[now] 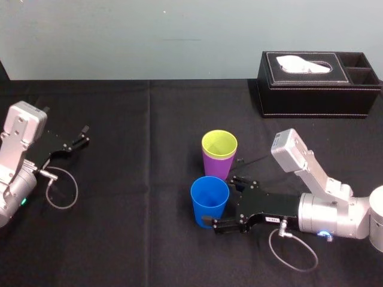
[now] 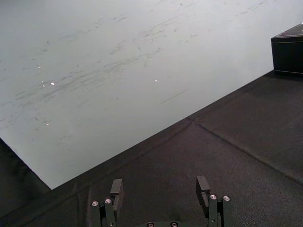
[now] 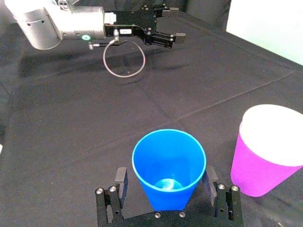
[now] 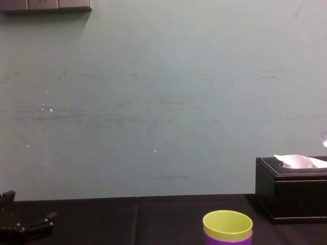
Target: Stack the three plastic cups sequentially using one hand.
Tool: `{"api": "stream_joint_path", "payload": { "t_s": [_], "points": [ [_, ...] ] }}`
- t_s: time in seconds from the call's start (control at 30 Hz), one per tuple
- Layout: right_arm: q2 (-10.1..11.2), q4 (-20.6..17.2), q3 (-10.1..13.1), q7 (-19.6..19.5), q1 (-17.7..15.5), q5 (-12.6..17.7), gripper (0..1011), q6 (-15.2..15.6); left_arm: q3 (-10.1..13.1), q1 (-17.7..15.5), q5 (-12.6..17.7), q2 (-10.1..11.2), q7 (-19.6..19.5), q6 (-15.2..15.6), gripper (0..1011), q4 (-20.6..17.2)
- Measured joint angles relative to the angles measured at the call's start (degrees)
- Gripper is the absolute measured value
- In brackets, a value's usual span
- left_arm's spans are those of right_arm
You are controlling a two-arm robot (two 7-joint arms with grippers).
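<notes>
The yellow-green cup (image 1: 219,143) sits nested inside the purple cup (image 1: 215,165) at mid-table; both also appear low in the chest view as yellow-green cup (image 4: 227,223) over purple cup (image 4: 228,239). The blue cup (image 1: 209,200) stands upright just in front of them. My right gripper (image 1: 225,203) is open and straddles the blue cup (image 3: 168,166), one finger on each side with small gaps. The purple cup (image 3: 259,169) stands beside it. My left gripper (image 1: 80,136) rests open at the table's left, far from the cups, with nothing between its fingers (image 2: 116,188).
A black tissue box (image 1: 317,84) stands at the back right of the black-clothed table (image 1: 131,239). Grey cable loops hang beside each wrist. Bare cloth lies between the two arms.
</notes>
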Motion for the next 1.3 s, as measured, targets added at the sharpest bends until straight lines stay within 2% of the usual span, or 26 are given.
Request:
{"api": "stream_joint_path", "payload": {
  "t_s": [0.4,0.67,0.8,1.0,1.3],
  "points": [
    [-2.2,3.0,-1.2,0.3,1.9,-0.5,1003,-1.0,0.0,0.0,0.0,0.0,0.0,0.0,1011,0.0],
    [-2.2,2.9,-1.2,0.3,1.9,-0.5,998,-1.0,0.0,0.0,0.0,0.0,0.0,0.0,1011,0.0],
    [-2.1,2.9,-1.2,0.3,1.9,-0.5,931,-0.9,0.0,0.0,0.0,0.0,0.0,0.0,1012,0.0],
    [-2.1,2.8,-1.2,0.3,1.8,-0.5,773,-0.8,0.0,0.0,0.0,0.0,0.0,0.0,1011,0.0],
    [-2.1,2.7,-1.1,0.3,1.8,-0.5,732,-0.8,0.0,0.0,0.0,0.0,0.0,0.0,1011,0.0]
  ]
}}
